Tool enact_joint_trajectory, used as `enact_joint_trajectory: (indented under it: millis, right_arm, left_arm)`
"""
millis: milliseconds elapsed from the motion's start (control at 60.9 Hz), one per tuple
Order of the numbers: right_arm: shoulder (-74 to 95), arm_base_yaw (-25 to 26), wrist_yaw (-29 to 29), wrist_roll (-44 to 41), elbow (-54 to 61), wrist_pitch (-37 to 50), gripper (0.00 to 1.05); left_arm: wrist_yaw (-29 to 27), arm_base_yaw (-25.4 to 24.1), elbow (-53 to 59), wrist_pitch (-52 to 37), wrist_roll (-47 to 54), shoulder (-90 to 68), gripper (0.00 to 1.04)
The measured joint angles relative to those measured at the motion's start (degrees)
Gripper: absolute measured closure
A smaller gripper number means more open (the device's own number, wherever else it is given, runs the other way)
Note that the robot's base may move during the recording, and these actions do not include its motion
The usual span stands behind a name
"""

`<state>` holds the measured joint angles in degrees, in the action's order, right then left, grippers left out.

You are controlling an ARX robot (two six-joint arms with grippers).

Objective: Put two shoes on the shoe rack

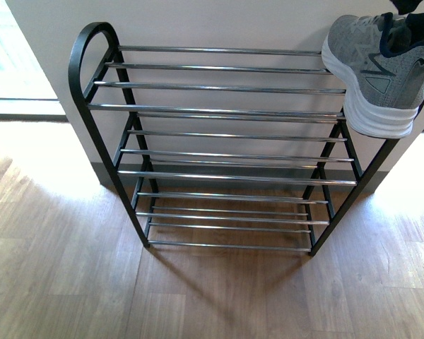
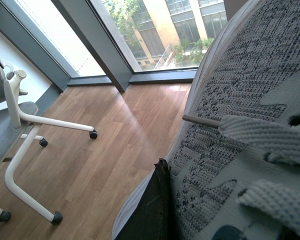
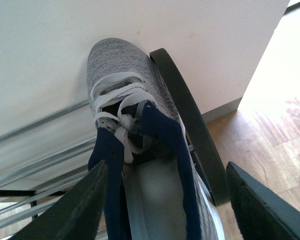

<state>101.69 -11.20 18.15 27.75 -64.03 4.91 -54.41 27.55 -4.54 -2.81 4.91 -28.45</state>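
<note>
Wood floor (image 1: 56,268) runs to a white wall (image 1: 233,21). Right claw (image 3: 166,164) is spread, one finger each side of one sneaker (image 1: 378,67) on the top tier of the three-tier rack (image 1: 219,109), at its right end, toe toward the wall. Left claw (image 2: 161,207) pinches a second sneaker (image 2: 225,100) above the floor, one white chair (image 2: 20,115) well apart.

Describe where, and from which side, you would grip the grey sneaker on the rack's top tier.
Probably best to take the sneaker by its dark blue collar, coming from above: the opening faces up, and the collar's narrow sides fit inside the open right claw.
</note>
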Motion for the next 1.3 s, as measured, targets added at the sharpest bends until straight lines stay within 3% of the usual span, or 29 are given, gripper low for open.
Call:
enact_joint_trajectory:
  millis: [148,197,329,476,805,986,1051,1298]
  right_arm:
    - [-9.66,-0.37,0.11,-7.41,6.93,0.92,0.08]
    - [-11.13,-0.35,0.17,-8.68,7.63,1.31,0.09]
    - [-13.44,1.55,-8.46,-20.81,20.37,31.54,0.30]
    - [-18.05,3.02,-10.36,-25.33,32.02,45.64,0.53]
    - [-29.03,5.95,-13.29,-27.36,45.70,48.44,1.04]
    - [-35.56,7.26,-14.38,-27.47,51.19,47.89,1.03]
    - [-38.88,9.79,-17.86,-27.56,53.53,46.77,1.03]
    - [-48.76,11.02,-18.03,-27.56,58.49,41.66,1.03]
  left_arm:
    - [-0.02,0.00,0.00,0.00,0.00,0.00,1.03]
    - [-0.02,0.00,0.00,0.00,0.00,0.00,1.03]
    - [0.09,0.00,0.00,0.00,0.00,0.00,1.03]
    - [0.04,0.00,0.00,0.00,0.00,0.00,1.03]
    - [0.00,0.00,0.00,0.00,0.02,0.00,1.03]
    - [0.02,0.00,0.00,0.00,0.00,0.00,1.03]
    - [0.00,0.00,0.00,0.00,0.00,0.00,1.03]
    - [-0.02,0.00,0.00,0.00,0.00,0.00,1.03]
